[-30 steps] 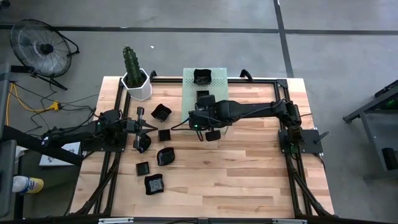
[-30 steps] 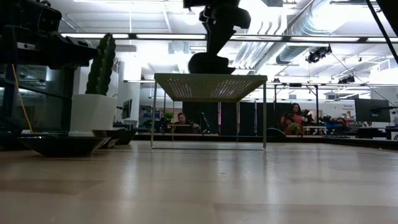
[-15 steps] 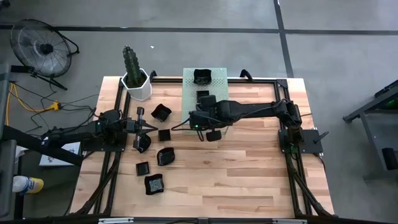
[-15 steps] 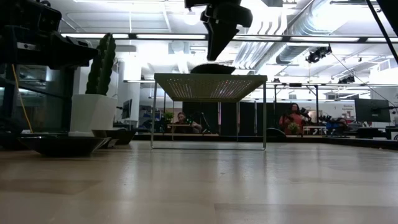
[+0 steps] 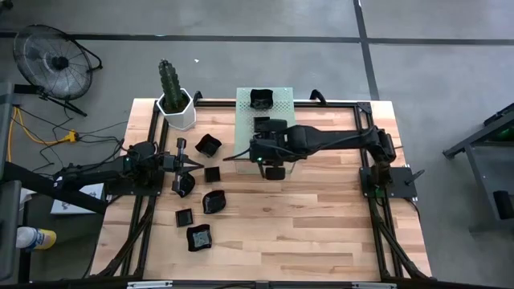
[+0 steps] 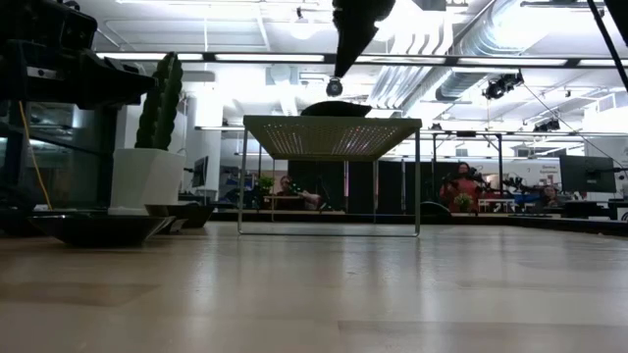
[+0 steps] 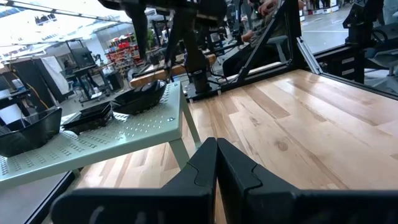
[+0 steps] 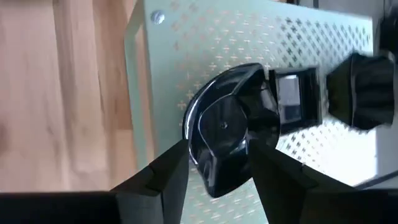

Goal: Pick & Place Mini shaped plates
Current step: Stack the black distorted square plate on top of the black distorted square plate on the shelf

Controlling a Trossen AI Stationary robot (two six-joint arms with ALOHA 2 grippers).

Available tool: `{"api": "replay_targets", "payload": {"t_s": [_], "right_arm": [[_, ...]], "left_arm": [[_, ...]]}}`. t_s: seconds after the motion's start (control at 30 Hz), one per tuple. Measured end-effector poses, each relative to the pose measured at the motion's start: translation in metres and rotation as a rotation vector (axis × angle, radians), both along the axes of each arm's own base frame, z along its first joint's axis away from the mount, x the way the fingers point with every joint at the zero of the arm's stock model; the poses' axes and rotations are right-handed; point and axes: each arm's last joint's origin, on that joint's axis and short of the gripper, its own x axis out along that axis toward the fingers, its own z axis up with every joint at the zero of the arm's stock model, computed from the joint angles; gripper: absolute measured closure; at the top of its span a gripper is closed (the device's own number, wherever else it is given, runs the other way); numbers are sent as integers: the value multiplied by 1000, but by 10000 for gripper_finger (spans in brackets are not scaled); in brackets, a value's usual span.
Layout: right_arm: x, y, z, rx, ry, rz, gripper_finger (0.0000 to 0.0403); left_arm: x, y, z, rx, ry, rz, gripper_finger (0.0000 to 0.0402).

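While we look down from above, right gripper [image 5: 259, 154]: it hangs over the near edge of the green stand [image 5: 245, 112], above the plates and not touching them.
Right fingers: wide apart, and we hold nothing in them.
Round wavy plate [image 8: 224, 146]: it sits on the stand top, right under the gap between our two right fingers [image 8: 168, 171], apart from both.
Side look: from table height, the plate [image 6: 339, 109] rests flat on the stand [image 6: 329, 135] with clear air between it and the gripper [image 6: 345, 49].
Its long way: the plate looks a bit longer than wide, running along the gap, but we cannot be sure from this angle.
Stand neighbours: a small square plate [image 8: 292, 99] lies just beside it, and a deeper plate [image 8: 367, 90] sits farther back.
Next plate, we think: one of the black plates on the table, which all lie nearer to the left arm.
Other plates: six in all lie on the wood near the left arm.
Left gripper [image 5: 189, 164]: it waits well above those plates, fingers [image 7: 205, 168] pressed together, and empty.
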Motion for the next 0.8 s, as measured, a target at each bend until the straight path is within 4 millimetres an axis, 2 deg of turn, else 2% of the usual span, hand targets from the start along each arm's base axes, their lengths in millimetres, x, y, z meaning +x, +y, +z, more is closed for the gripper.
{"api": "replay_targets", "payload": {"t_s": [0.2, 0.43, 0.63, 0.8], "right_arm": [[-11, 5, 16, 141, -120, -143, 244], [-26, 20, 36, 187, -200, -166, 253], [-41, 21, 50, 191, -226, -170, 258], [-45, 23, 53, 210, -236, -181, 256]], "left_arm": [[0, 0, 0, 0, 0, -1, 399], [0, 0, 0, 0, -1, 0, 399], [0, 0, 0, 0, 0, -1, 399], [0, 0, 0, 0, 0, 0, 399]]}}
